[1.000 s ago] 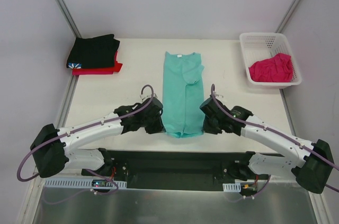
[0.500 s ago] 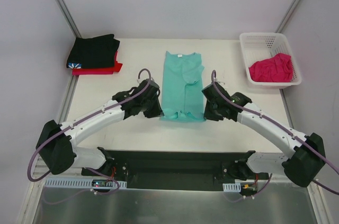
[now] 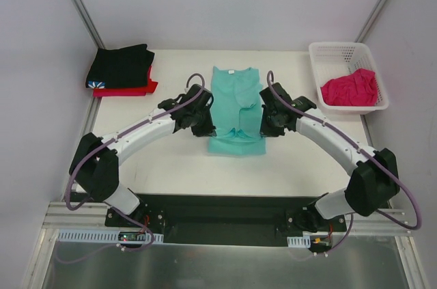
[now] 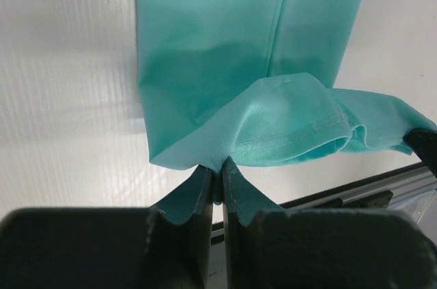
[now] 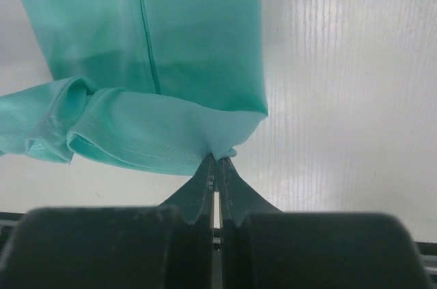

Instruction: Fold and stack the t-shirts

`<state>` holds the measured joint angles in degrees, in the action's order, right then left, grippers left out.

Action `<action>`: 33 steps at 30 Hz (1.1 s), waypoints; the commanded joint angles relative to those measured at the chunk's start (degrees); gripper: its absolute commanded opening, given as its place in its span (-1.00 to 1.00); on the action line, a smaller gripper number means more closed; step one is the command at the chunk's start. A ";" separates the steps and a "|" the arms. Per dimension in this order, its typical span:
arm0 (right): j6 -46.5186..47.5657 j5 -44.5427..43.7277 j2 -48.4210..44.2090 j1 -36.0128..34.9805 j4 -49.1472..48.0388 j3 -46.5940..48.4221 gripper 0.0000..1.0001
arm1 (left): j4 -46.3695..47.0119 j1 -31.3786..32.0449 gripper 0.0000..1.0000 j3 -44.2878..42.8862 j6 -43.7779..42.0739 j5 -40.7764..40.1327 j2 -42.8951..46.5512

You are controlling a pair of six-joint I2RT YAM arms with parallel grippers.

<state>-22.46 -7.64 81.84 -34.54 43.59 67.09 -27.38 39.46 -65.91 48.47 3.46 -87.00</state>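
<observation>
The teal shirt lies at the middle of the table, its near hem held up off it. The left gripper is clamped on the hem's left corner, the right gripper on its right corner.

The white surface has a teal shirt lying in its middle, with the near end lifted up off it. At the far left corner a red shirt lies folded, with a black shirt on top. A white basket sits at the far right corner.
</observation>
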 commanded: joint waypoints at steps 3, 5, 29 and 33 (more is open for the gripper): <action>4.00 3.68 4.72 3.07 -0.70 6.82 -0.97 | -0.92 -3.51 -0.87 -5.27 -3.73 3.30 -3.96; 4.70 4.12 6.66 3.69 -0.79 8.05 -0.98 | -0.92 -4.74 -0.88 -6.16 -4.43 3.83 -5.36; 9.71 13.09 28.98 11.96 -0.88 27.65 -0.98 | -1.01 -14.24 -0.88 -32.70 -11.03 12.97 -31.91; 10.07 13.09 31.09 12.31 -1.40 28.71 -0.98 | -0.93 -14.33 -0.88 -33.49 -11.20 12.97 -33.76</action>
<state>-13.74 4.21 111.66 -22.72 42.24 92.95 -27.75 25.30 -97.03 39.09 15.00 -119.50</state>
